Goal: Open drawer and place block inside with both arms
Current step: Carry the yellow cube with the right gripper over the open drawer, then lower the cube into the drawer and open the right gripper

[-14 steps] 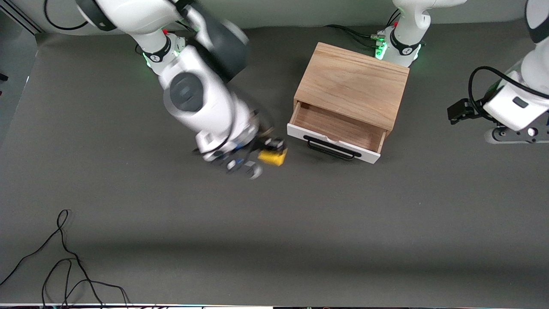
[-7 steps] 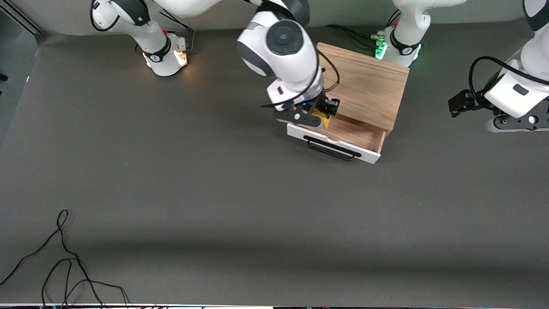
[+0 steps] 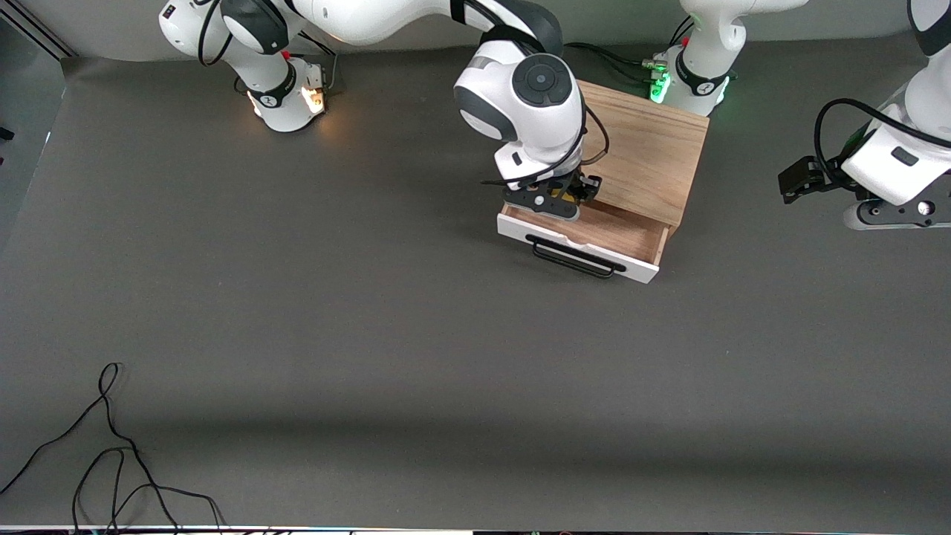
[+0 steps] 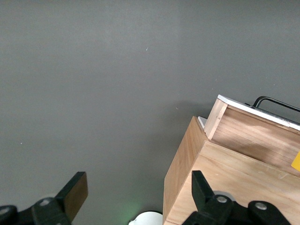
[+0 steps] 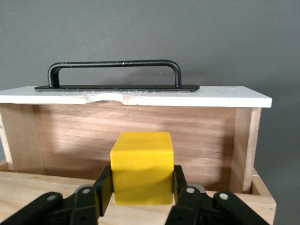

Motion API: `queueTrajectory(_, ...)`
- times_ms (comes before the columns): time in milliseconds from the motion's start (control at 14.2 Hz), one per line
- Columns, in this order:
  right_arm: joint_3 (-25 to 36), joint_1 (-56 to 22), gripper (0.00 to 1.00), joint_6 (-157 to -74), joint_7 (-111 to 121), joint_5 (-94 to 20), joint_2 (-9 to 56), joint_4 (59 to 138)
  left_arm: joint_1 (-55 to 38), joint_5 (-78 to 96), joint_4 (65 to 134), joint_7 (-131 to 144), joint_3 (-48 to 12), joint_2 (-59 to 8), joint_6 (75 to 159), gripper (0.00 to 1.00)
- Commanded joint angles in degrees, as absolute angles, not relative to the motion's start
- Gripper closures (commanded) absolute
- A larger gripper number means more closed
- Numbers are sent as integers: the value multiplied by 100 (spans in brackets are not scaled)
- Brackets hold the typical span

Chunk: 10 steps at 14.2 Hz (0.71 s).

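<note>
drawer is already pulled out of the oak cabinet. right gripper is clamped on the yellow block and sits over the open drawer, right by the cabinet's front edge. wrist cam shows the block just above the wood lip w/ the drawer cavity and black handle past it.

left gripper is spread wide w/ nothing in it, waiting off the left arm's end of the table.

what could go wrong imo: block is rly close to the cabinet lip, so if it lets go here it could land on that edge and tip, or bounce off the drawer wall. coming down too fast could also clip the fingers on the cabinet top, prob nudging the drawer shut.
</note>
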<state>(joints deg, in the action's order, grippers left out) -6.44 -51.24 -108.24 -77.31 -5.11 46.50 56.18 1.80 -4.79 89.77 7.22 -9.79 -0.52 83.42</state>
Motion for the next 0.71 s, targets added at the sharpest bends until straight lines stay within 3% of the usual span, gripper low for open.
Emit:
queueTrajectory(0,-589,-5220,79,-10854,-7954,-387,4772,5502,211,-404,9149,589,-958,105,8446,1)
queueTrajectory(636,-589,-5229,66,-10881,-8007,-167,4922,5642,211,-404,9149,589,-958,105,8446,1)
